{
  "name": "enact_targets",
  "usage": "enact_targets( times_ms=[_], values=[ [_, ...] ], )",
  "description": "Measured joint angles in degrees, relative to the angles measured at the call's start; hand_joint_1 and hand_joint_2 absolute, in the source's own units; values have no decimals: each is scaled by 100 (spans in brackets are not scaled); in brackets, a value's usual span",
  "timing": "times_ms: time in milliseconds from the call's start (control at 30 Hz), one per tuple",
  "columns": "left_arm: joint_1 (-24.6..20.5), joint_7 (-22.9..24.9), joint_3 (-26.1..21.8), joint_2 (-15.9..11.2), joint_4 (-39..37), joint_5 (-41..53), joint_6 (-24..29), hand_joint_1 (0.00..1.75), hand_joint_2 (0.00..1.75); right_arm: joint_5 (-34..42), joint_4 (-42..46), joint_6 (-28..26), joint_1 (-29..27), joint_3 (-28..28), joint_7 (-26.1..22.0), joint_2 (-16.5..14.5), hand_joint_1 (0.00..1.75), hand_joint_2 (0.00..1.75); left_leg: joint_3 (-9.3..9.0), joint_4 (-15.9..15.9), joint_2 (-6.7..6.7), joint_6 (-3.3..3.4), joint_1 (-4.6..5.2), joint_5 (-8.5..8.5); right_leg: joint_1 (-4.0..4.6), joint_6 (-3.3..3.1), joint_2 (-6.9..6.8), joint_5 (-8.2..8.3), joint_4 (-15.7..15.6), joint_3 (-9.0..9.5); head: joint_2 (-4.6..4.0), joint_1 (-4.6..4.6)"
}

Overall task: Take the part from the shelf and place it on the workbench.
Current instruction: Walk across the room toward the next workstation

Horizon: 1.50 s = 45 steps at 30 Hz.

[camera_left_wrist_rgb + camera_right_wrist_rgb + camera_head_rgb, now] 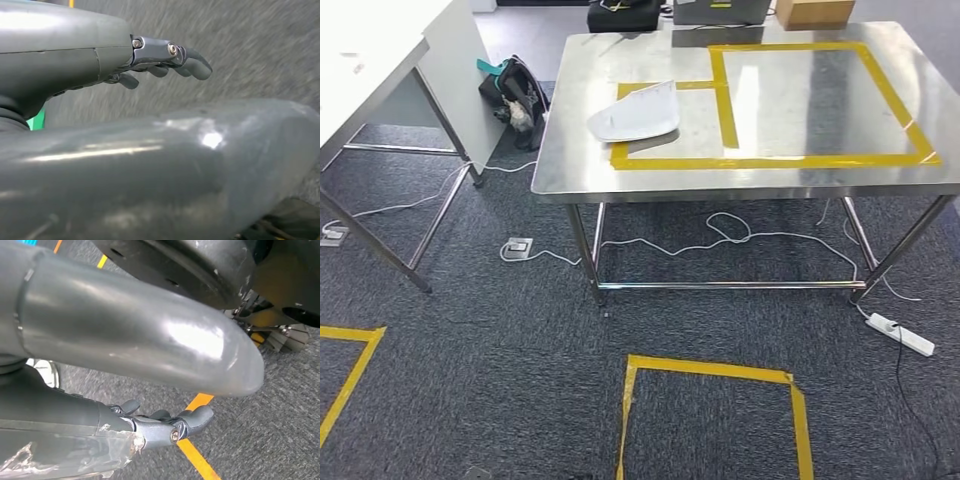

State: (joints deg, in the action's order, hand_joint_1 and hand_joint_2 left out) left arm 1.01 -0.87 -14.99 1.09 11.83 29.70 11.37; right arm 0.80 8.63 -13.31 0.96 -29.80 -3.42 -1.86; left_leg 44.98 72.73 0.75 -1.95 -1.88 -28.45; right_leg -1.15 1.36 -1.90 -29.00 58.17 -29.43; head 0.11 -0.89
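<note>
Both hands, the left hand (166,62) and right hand (166,422), hang empty with fingers loosely apart, while the white part (635,115) lies on the workbench (788,180) partly inside yellow tape, suggesting placement is done and the arms should keep clear.

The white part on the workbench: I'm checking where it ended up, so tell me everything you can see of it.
The white part is a thin, smooth, glossy shell, plastic by its look, broad and rounded at one end and coming to a corner at the other. It lies flat near the left end of the steel workbench, partly inside the smaller yellow tape rectangle, its left end sticking out past the tape. No hand touches it.
</note>
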Motion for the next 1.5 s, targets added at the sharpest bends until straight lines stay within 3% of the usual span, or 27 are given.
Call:
enact_targets(
  times_ms=[33,67,100,200,233,300,333,400,467,533,567,600,667,733,800,867,967,1033,1067,1100,1167,1233,1300,1333,1400,1467,1500],
  values=[
    [3,27,-27,37,-6,-8,-26,0,0,3,-1,-6,-2,3,3,0,0,0,7,141,-6,21,5,-43,9,-1,-71,1,0,-8,0,-2],
    [8,34,-50,72,-11,-14,-50,0,0,7,-1,-8,2,5,6,0,0,0,-102,48,-18,48,15,17,15,2,-137,-2,0,-9,-1,0],
    [10,25,-77,107,-16,-15,-68,0,0,11,-1,-8,10,7,10,0,0,0,-310,-244,-58,80,28,147,18,10,-199,-7,0,-2,-1,-4],
    [-24,-46,-125,180,-18,48,-90,0,0,22,1,0,30,9,35,-1,0,0,-957,-1288,-403,144,111,425,51,100,-356,-60,11,20,-1,-20],
    [-40,-70,-127,201,-18,78,-93,0,0,24,1,8,33,10,44,-1,0,0,-1034,-1431,-462,147,136,421,66,140,-410,-80,5,25,-1,-21],
    [-48,-107,-129,238,-23,125,-97,0,0,24,1,25,49,10,67,0,0,0,-1035,-1471,-366,164,151,398,70,210,-520,-101,-33,88,-2,-13],
    [-40,-119,-129,254,-27,144,-97,0,0,21,2,31,63,10,77,0,0,0,-1034,-1480,-300,188,145,403,59,242,-467,-136,-19,100,-2,-9],
    [-41,-144,-129,272,-33,171,-95,0,0,13,2,33,77,10,96,0,0,0,-1031,-1498,-179,253,127,424,40,280,-170,-369,318,-30,-2,8],
    [-65,-162,-129,287,-33,190,-93,0,0,5,1,30,65,10,116,0,0,0,-1017,-1499,-47,303,139,430,42,279,115,-749,1096,-398,-1,25],
    [-78,-166,-129,310,-34,198,-96,0,0,-2,1,21,50,10,131,0,0,0,-1011,-1498,118,324,164,435,58,257,171,-882,1650,-698,-1,25],
    [-77,-165,-130,322,-34,198,-96,0,0,-4,1,15,43,10,135,0,0,0,-1012,-1496,207,326,172,439,64,239,184,-772,1611,-711,-1,25],
    [-75,-163,-131,333,-35,194,-96,0,0,-5,1,8,40,10,137,0,0,0,-1015,-1495,296,322,176,445,67,219,217,-567,1345,-616,-1,25],
    [-80,-149,-133,357,-35,187,-95,0,0,-1,-1,-3,34,10,138,0,0,0,-1008,-1483,455,297,184,462,50,174,469,-166,544,-282,-2,24],
    [-89,-113,-133,387,-35,192,-92,0,0,14,-3,-8,33,10,128,0,0,0,-972,-1476,588,242,181,495,35,145,702,-48,90,-98,-2,21],
    [-81,-66,-133,422,-43,208,-85,0,0,41,-4,-4,37,11,114,-1,0,0,-932,-1494,716,163,160,545,43,102,655,-48,32,-63,-2,18],
    [-63,-36,-133,457,-55,221,-75,0,0,72,-4,9,35,18,107,3,0,0,-872,-1425,571,96,164,499,33,25,503,3,-11,-19,-2,-1],
    [-95,-16,-132,512,-60,243,-73,0,0,102,-4,33,4,44,103,12,0,0,-475,-602,74,8,165,10,27,-35,240,43,-55,-10,-1,-63],
    [-110,-14,-131,537,-60,259,-73,0,0,107,-4,45,-15,53,106,16,0,0,-212,-3,2,-40,129,-209,30,-35,51,39,-54,-18,-2,-66],
    [-105,-14,-131,541,-61,264,-74,0,0,109,-4,47,-14,54,108,18,0,0,-218,30,-11,-57,110,-168,27,-30,-33,35,-54,-17,-2,-64],
    [-99,-14,-131,542,-61,269,-75,0,0,109,-4,50,-9,55,109,19,0,0,-338,-153,-38,-69,96,-36,22,-19,-108,28,-53,-12,-1,-66],
    [-103,-14,-131,549,-62,277,-81,0,0,102,-4,50,0,57,113,23,0,0,-789,-905,-232,-83,101,274,22,31,-240,-2,-51,8,-1,-71],
    [-125,-14,-131,566,-62,285,-93,0,0,80,-4,47,2,58,116,31,0,0,-1086,-1427,-388,-18,128,381,47,112,-346,-48,-52,17,-2,-65],
    [-122,-13,-131,575,-64,292,-115,0,0,51,-4,38,12,58,117,36,0,0,-1113,-1510,-325,93,151,359,58,185,-440,-69,-88,70,-2,-55],
    [-110,-12,-131,574,-66,298,-129,0,0,38,-3,28,20,58,116,36,0,0,-1110,-1516,-269,138,152,362,49,217,-463,-73,-107,109,-2,-53],
    [-91,-5,-132,572,-70,313,-156,0,0,11,-2,-1,35,58,111,35,0,0,-1104,-1530,-160,223,142,383,29,269,-283,-215,61,72,-2,-31],
    [-97,1,-133,574,-72,323,-173,0,0,-3,-2,-28,28,58,106,35,0,0,-1097,-1536,-54,283,136,398,28,279,37,-585,749,-254,-2,1],
    [-103,1,-133,575,-73,326,-180,0,0,-6,-2,-37,17,57,106,35,0,0,-1093,-1536,12,299,144,399,35,270,125,-767,1195,-472,-1,8]
  ],
)
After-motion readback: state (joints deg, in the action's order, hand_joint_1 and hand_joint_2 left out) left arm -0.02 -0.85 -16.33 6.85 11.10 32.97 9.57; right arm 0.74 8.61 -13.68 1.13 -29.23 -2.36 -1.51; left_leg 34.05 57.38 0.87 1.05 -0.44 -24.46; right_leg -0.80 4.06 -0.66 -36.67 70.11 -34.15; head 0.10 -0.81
